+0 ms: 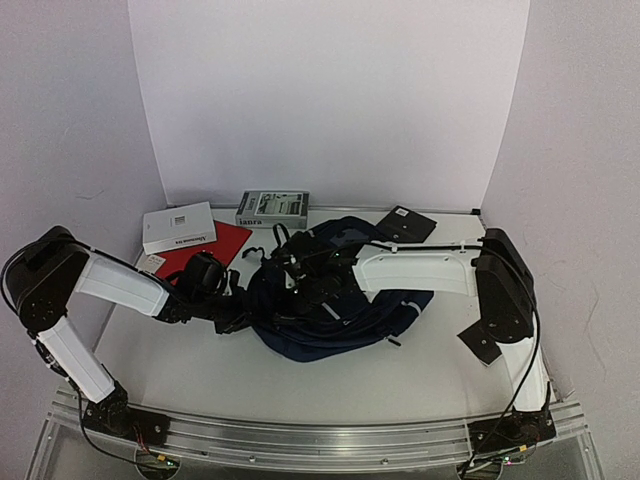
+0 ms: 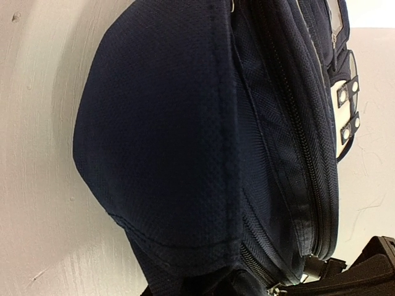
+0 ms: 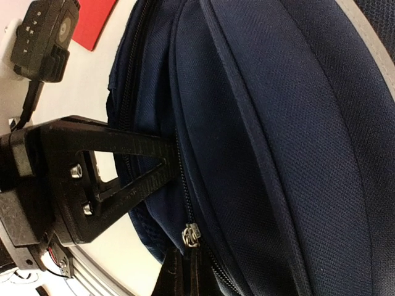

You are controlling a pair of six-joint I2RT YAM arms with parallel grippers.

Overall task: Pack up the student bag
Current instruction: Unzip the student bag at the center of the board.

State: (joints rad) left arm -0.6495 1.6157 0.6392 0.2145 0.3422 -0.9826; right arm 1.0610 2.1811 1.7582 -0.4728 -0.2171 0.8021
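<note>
The student bag [image 1: 345, 310], navy fabric, lies slumped in the middle of the table. My left gripper [image 1: 238, 318] is at its left edge and shut on a fold of the fabric; in the left wrist view the bag [image 2: 185, 135] fills the frame and runs down into the gripper [image 2: 228, 287]. My right gripper [image 1: 300, 275] reaches over the bag from the right. In the right wrist view it [image 3: 185, 269] is shut on the pull just below the silver zipper slider [image 3: 190, 235]. The left gripper's black finger [image 3: 111, 179] shows beside the zipper track.
Behind the bag lie a white box [image 1: 178, 228], a red folder [image 1: 220, 243], a grey printed box [image 1: 272, 208] and a black pad [image 1: 407, 222]. White walls close in the back and both sides. A metal rail [image 1: 320, 440] runs along the near edge.
</note>
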